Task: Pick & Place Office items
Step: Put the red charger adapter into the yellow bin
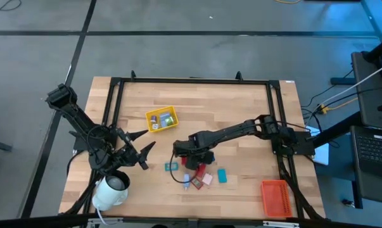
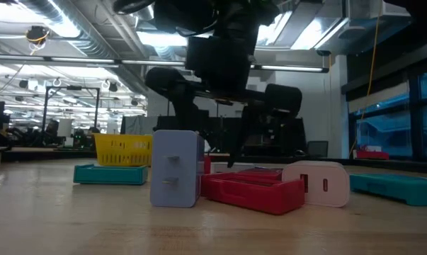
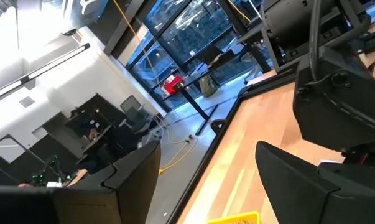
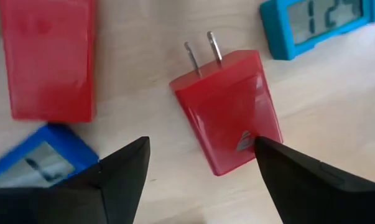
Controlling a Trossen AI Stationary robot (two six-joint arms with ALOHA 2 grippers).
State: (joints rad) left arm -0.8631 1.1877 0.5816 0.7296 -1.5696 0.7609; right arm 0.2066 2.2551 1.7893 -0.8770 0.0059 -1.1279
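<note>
The office items lie in a cluster on the near middle of the table: a red plug charger (image 4: 227, 109) with two prongs, a flat red piece (image 4: 47, 56), two blue clock-like pieces (image 4: 318, 22) (image 4: 38, 158), a teal piece (image 1: 171, 166), another teal piece (image 1: 222, 175), a pink piece (image 1: 207, 180) and a light blue charger (image 2: 175, 168) standing upright. My right gripper (image 4: 201, 143) hangs open over the red charger (image 1: 200, 170), one finger on each side of it. My left gripper (image 1: 143, 149) waits open at the table's left, touching nothing. My right gripper comes from above, pointing down, with its fingers astride the red charger's end away from the prongs. One fingertip (image 4: 265, 149) overlaps the charger's edge (image 4: 252, 134). I cannot tell whether it touches. The charger lies flat on the table.
A yellow ribbed tray (image 1: 161, 118) with small pieces in it sits left of centre toward the far side. An orange ribbed tray (image 1: 274, 196) stands at the near right corner. A white mug-like container lies at the near left. A black frame (image 1: 191, 80) borders the table.
</note>
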